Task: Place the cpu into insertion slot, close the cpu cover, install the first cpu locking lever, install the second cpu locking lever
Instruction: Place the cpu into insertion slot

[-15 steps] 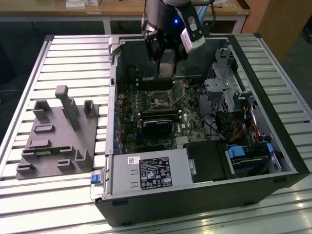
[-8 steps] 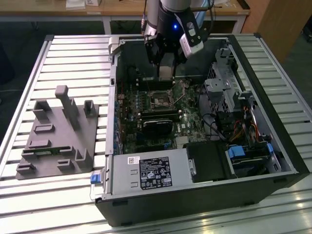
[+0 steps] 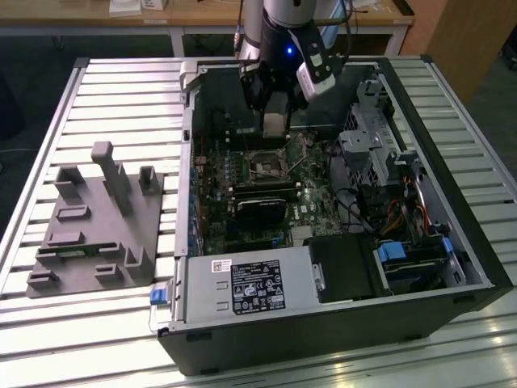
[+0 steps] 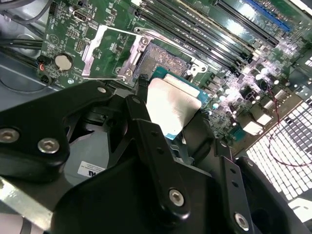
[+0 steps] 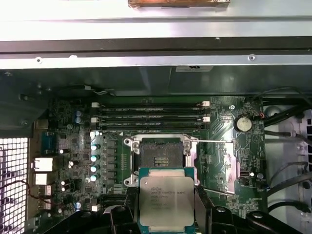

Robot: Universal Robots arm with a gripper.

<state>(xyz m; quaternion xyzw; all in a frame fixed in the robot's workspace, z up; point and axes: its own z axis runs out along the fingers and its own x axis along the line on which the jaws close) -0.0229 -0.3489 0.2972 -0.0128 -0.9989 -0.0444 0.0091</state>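
Slatted metal tabletop. Near its edge at the exterior view's left sits a grey moulded fixture, matte, with upright posts and shallow pockets. From the centre to the right edge lies an open computer case: black shell, green circuit board inside. Arm reaches down from over the far edge into the case, claw above the board's far half.

Second wrist view: claw closed to chip width, black fingers clamped on opposite sides of the cpu. The cpu is a flat square with a brushed silvery-beige top and a green rim. First wrist view: cpu sits just short of the insertion slot, which is square with a dark centre and silver rim. Cpu cover, a thin silver frame with a square window, lies open beside the slot. The chip's near edge shows between the fingers. Gap between chip and slot hard to judge.
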